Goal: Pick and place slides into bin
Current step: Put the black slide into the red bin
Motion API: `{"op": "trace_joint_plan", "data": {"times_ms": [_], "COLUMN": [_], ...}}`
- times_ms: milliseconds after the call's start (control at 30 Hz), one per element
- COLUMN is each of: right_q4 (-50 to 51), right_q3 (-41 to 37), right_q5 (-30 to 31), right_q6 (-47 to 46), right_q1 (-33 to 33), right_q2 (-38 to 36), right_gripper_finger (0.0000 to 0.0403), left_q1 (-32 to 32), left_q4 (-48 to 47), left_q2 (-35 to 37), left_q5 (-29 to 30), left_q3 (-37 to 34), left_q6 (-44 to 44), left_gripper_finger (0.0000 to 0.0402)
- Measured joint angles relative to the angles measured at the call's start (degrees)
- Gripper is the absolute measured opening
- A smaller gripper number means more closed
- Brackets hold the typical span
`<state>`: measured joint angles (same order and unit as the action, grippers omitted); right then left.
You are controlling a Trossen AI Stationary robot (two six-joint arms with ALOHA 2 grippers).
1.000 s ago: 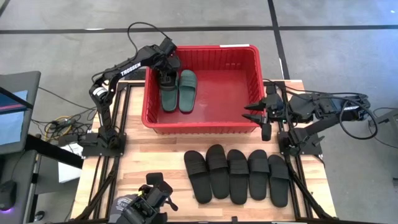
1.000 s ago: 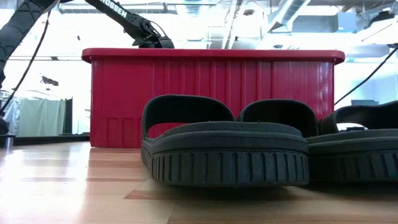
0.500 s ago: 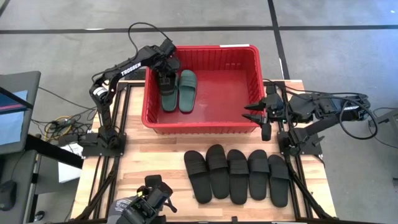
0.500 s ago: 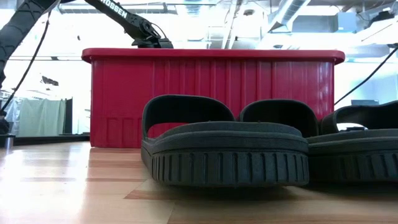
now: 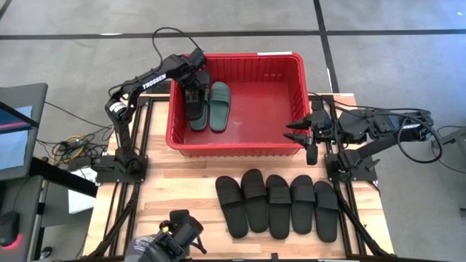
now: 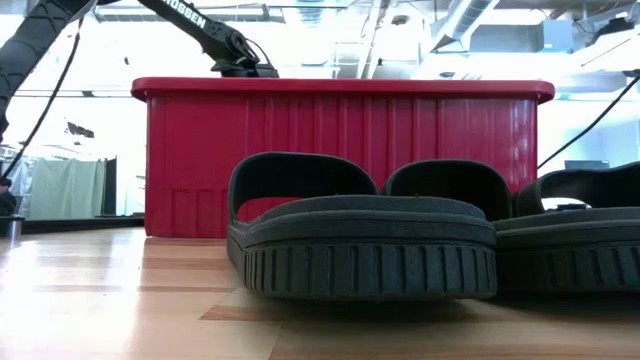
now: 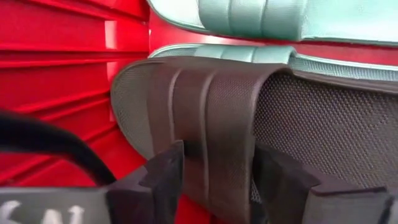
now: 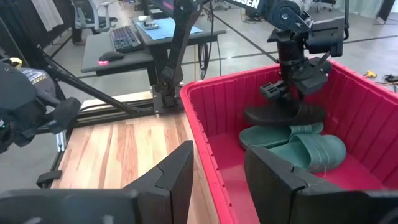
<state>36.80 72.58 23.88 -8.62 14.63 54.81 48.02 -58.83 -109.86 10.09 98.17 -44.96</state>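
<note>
Over the far left part of the red bin (image 5: 233,149), my left gripper (image 5: 193,91) reaches down from above. Its open fingers stand on either side of the strap of a black slide (image 5: 194,105). That slide lies on top of one green slide (image 8: 273,134), and a second green slide (image 5: 220,105) lies beside it on the bin's floor. Several black slides (image 5: 277,205) lie side by side on the table in front of the bin. My right gripper (image 5: 297,133) hangs open, holding nothing, with its fingertips reaching in over the bin's right wall. My left gripper comes from above with one finger (image 7: 165,180) on each side of the black slide's strap (image 7: 211,124), across the strap. I cannot tell whether the fingers touch it. The slide lies on the green slide beneath it.
The bin's right half (image 5: 269,102) has bare floor. Its walls (image 6: 340,160) rise above the slides in front of them. Arm frames (image 5: 127,160) run along both table sides. A dark device (image 5: 171,240) sits at the table's near left edge.
The black slide, which was bunched under my left gripper, now lies stretched out along the left green slide and covers most of it. The right arm has kept still.
</note>
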Motion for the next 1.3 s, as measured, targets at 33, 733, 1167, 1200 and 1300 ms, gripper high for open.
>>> {"op": "trace_joint_plan", "data": {"times_ms": [33,733,1167,1200,1300], "right_q4": [0.00,0.00,0.03,0.04,0.46], "right_q3": [0.00,0.00,0.00,0.00,0.00], "right_q5": [0.00,-1.51,-1.53,-1.54,-1.55], "right_q6": [0.00,-0.04,-0.04,-0.04,-0.02], "right_q1": [0.00,0.00,0.00,0.00,0.00], "right_q2": [0.00,0.00,0.00,0.00,0.00], "right_gripper_finger": [0.0132,0.0132,0.0132,0.0132,0.0132], "left_q1": [-0.18,-2.32,-2.45,-2.46,-2.62], "left_q4": [-0.14,-6.52,-4.34,-4.35,-4.38], "left_q2": [0.00,0.11,0.11,0.11,0.11], "left_q5": [0.00,-0.62,-0.24,-0.22,-0.19], "left_q3": [0.00,2.34,5.60,5.60,5.60], "left_q6": [0.13,2.91,0.05,0.05,0.63], "left_gripper_finger": [0.0175,0.0220,0.0220,0.0220,0.0220]}}
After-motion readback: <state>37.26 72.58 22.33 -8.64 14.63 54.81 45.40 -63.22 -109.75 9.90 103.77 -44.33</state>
